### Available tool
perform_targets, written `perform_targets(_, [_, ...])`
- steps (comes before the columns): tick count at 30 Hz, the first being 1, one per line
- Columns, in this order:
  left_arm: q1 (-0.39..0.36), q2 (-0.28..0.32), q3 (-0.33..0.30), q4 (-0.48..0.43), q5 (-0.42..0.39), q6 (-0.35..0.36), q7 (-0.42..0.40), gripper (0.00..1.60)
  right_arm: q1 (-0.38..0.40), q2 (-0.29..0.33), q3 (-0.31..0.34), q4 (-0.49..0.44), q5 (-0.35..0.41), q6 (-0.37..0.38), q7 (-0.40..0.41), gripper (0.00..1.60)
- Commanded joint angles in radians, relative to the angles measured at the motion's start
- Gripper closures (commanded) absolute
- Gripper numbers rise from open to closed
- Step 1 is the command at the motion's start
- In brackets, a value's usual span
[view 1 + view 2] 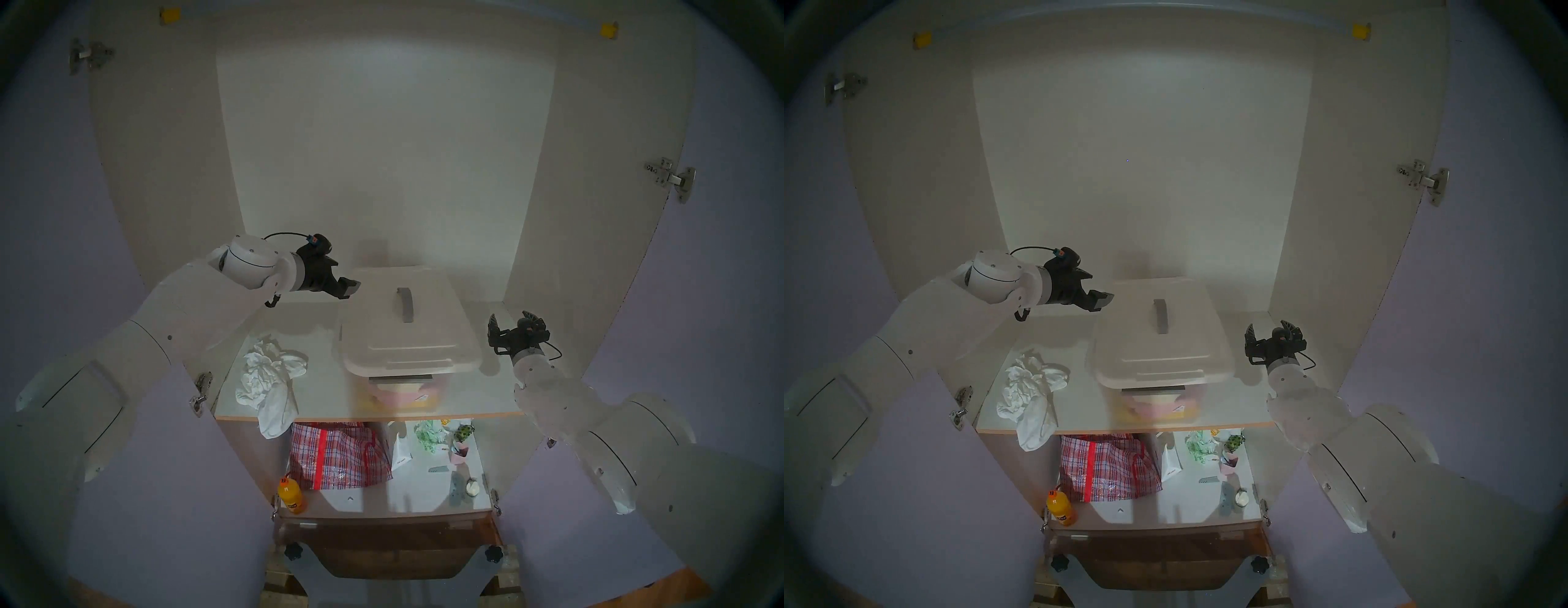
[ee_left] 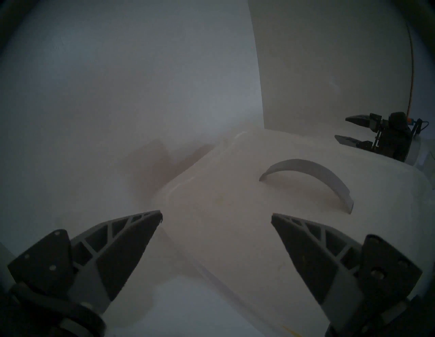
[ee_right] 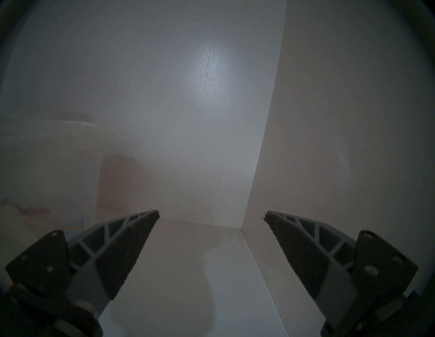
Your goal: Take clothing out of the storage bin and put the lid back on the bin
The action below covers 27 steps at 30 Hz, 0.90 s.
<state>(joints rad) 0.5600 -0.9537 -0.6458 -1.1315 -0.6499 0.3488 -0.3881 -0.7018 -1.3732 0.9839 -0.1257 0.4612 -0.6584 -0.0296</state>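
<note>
The left gripper [image 1: 350, 291], at centre-left of the head view, gapes empty beside the lid [image 1: 407, 322]; the right gripper [image 1: 511, 325], centre-right, likewise. One lid sits on one bin [image 1: 403, 392]; one garment [image 1: 271, 382] lies lower left. The left gripper is moving toward the lid; next, probably, it reaches the handle.

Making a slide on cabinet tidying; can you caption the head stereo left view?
Lid sits on storage bin, white clothing lies on shelf, left gripper and right gripper open.
</note>
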Motion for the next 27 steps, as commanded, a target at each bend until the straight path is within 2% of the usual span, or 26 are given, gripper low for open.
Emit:
perform_targets(1, [-0.023, -0.052, -0.017, -0.015, -0.015, 0.008, 0.029, 0.0, 0.025, 0.003, 0.003, -0.016, 0.001, -0.02, -0.002, 0.0])
perform_targets(6, [-0.029, -0.086, 0.004, -0.007, -0.001, 0.059, 0.066, 0.0, 0.025, 0.003, 0.004, -0.016, -0.001, -0.02, -0.003, 0.0])
perform_targets(12, [-0.011, -0.094, 0.008, -0.065, -0.015, 0.134, 0.108, 0.0, 0.025, 0.003, 0.005, -0.016, -0.002, -0.02, -0.003, 0.0])
perform_targets(17, [0.016, -0.083, -0.013, -0.118, -0.027, 0.131, 0.14, 0.0, 0.025, 0.003, 0.007, -0.016, -0.003, -0.019, -0.003, 0.0])
perform_targets(18, [0.027, -0.084, -0.027, -0.127, -0.044, 0.108, 0.135, 0.0, 0.025, 0.003, 0.007, -0.016, -0.004, -0.019, -0.003, 0.0])
perform_targets(20, [0.029, -0.086, -0.025, -0.143, -0.039, 0.123, 0.151, 0.0, 0.025, 0.003, 0.008, -0.016, -0.004, -0.019, -0.003, 0.0])
perform_targets(25, [0.061, -0.091, -0.061, -0.175, -0.063, 0.057, 0.157, 0.0, 0.025, 0.003, 0.01, -0.016, -0.006, -0.018, -0.003, 0.0])
perform_targets(27, [0.065, -0.099, -0.061, -0.185, -0.059, 0.061, 0.172, 0.0, 0.025, 0.003, 0.01, -0.016, -0.007, -0.019, -0.003, 0.0])
